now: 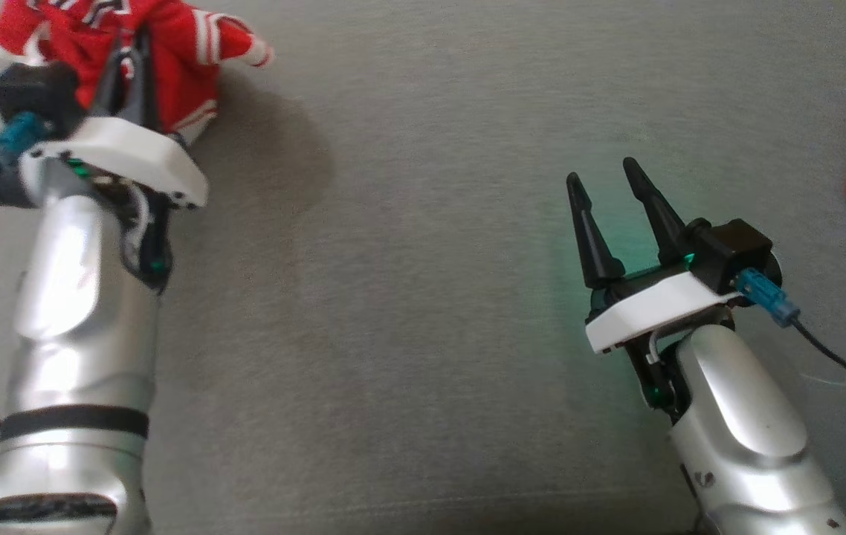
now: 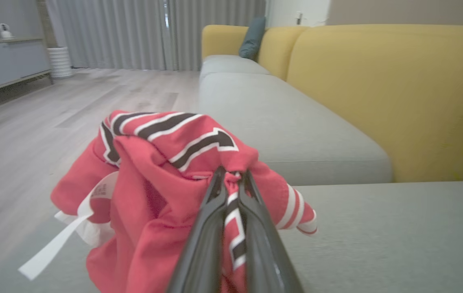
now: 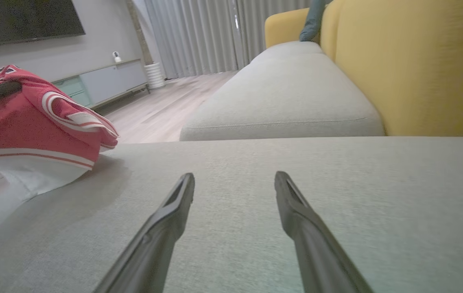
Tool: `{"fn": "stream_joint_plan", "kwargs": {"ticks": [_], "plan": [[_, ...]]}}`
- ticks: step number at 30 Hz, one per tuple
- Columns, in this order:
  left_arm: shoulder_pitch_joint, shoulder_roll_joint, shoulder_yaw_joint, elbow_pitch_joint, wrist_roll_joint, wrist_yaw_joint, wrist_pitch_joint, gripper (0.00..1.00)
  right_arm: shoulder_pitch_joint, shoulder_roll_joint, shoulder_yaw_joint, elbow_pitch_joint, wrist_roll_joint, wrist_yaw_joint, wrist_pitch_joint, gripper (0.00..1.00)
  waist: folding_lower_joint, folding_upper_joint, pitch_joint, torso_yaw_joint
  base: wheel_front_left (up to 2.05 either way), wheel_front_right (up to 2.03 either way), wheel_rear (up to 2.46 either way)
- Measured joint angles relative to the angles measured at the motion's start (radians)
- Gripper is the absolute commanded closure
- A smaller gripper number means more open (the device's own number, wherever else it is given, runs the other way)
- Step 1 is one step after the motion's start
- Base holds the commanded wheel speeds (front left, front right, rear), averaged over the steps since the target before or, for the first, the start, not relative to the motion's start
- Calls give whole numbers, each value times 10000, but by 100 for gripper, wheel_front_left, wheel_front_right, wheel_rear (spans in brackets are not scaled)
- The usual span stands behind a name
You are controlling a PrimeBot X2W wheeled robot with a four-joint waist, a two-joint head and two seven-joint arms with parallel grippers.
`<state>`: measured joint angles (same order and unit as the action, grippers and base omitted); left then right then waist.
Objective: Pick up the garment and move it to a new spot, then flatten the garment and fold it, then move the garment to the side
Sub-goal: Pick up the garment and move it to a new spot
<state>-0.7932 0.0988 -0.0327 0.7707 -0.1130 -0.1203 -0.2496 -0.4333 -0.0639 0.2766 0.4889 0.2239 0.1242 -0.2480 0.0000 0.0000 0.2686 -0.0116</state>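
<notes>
Garment, red with white and black stripes, is hanging bunched at the far left of the grey seat cushion, near its edge. Left end effector is clamping a fold of it, fingers together. Right end effector is hovering over bare fabric, fingers spread, well apart from it. Yellow sofa back, grey curtains and pale wood floor are showing beyond.

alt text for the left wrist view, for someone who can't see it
The left tool is shut on a bunched red garment with black and white stripes, over a grey cushion. Beyond lie a grey sofa seat with a yellow backrest, a pale wood floor and grey curtains.
</notes>
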Motion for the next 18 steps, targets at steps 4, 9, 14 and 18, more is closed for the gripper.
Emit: {"fn": "stream_joint_plan", "kwargs": {"ticks": [4,9,14,18], "plan": [[136,-247,-527,-119,-59,-31,0,100,27,4,111,-169,267,0,-2,0,0,0,-91,-934,0,0,0],[155,-621,-1438,-468,-510,-42,0,100,261,8,153,-324,522,0,-12,0,0,0,-172,-2010,0,0,0],[418,-719,-2755,-1055,-1618,-104,0,100,531,8,288,-414,675,0,-17,0,0,0,-268,-2796,0,0,0],[720,-727,-3762,-1423,-2406,274,0,100,576,13,339,-458,683,0,-17,0,0,0,-340,-3064,0,0,0]]}}
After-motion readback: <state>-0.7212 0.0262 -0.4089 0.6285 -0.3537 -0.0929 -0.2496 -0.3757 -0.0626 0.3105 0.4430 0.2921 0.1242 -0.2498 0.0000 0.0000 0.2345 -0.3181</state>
